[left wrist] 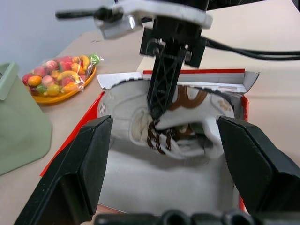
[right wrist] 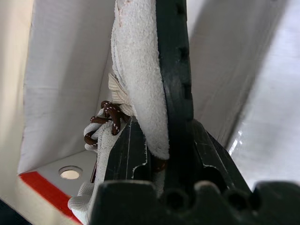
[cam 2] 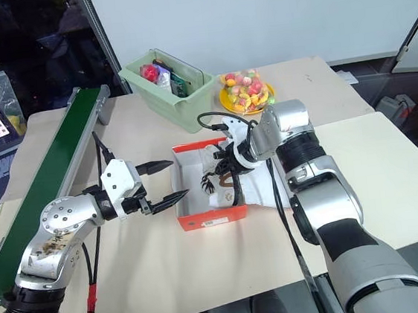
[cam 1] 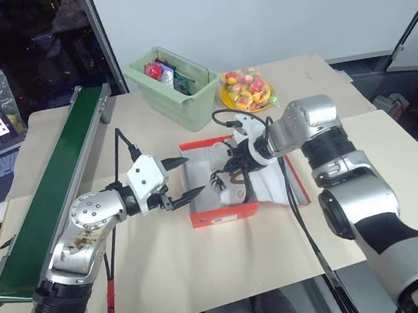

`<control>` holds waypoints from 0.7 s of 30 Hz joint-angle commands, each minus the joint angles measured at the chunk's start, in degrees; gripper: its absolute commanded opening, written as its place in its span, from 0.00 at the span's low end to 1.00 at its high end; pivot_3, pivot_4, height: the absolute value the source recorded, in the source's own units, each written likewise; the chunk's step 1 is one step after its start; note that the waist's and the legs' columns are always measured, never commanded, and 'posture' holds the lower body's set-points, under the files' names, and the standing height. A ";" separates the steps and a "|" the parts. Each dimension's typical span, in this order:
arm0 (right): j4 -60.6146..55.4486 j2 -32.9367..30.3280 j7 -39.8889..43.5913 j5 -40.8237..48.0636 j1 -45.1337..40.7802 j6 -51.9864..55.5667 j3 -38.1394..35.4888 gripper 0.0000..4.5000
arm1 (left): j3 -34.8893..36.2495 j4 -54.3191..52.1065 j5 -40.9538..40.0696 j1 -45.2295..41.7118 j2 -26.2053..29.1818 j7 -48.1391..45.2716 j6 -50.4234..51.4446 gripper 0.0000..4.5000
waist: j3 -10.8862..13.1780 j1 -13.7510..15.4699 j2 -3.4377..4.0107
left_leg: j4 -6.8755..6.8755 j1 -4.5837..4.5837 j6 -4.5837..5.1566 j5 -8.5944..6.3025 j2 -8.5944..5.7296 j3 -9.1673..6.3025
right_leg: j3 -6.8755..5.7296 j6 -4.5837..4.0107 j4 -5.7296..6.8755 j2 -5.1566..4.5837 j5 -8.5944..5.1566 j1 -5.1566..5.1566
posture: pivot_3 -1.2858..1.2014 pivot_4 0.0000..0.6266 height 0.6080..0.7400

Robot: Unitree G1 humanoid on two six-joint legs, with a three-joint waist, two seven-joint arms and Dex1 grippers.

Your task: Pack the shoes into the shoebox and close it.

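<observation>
Your shoebox (cam 1: 223,215), orange-red with a white interior, sits open at the middle of the table (cam 1: 170,280). Your right gripper (cam 1: 234,170) reaches down into it, fingers pinching the cream upper of a sneaker (left wrist: 164,126) with dark brown laces, which lies inside the box along its right side. Your left gripper (cam 1: 180,179) hovers level just beside the box's left end, fingers spread wide and holding nothing. Beyond the box: a pale green bin (cam 1: 172,89), a plate of bagged toy-like fruit. Along the left: a green conveyor (cam 1: 49,203).
</observation>
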 commanded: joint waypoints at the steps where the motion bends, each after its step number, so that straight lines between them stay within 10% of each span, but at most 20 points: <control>1: 1.07 0.90 2.14 -2.30 -1.57 -2.98 -0.80 0.45 | 1.36 -2.16 -0.38 -0.17 0.37 0.45 -0.13 0.87 | 0.00 0.04 0.00 | 0.00 0.00 0.00 0.00 0.01 0.00 | 0.00 0.00 0.00 0.00 0.00 0.00 | 0.52 0.24 1.00; 8: 2.00 3.14 3.07 -4.31 -4.65 -4.35 -3.63 0.98 | 1.35 -2.02 -0.40 -0.24 0.28 0.51 -0.17 0.87 | 0.00 0.03 0.00 | 0.00 0.00 -0.02 0.01 0.01 -0.01 | 0.00 -0.02 0.02 0.01 0.01 -0.02 | 0.52 0.24 1.00; 21: -36.67 2.78 1.55 -0.19 2.49 -4.98 -13.17 0.99 | 11.32 6.77 1.48 -3.77 -6.64 17.80 2.28 0.87 | 0.00 0.47 0.00 | 0.05 -0.01 -0.02 0.01 0.03 -0.09 | -0.04 -0.02 0.04 0.01 0.02 -0.03 | 0.52 0.24 1.00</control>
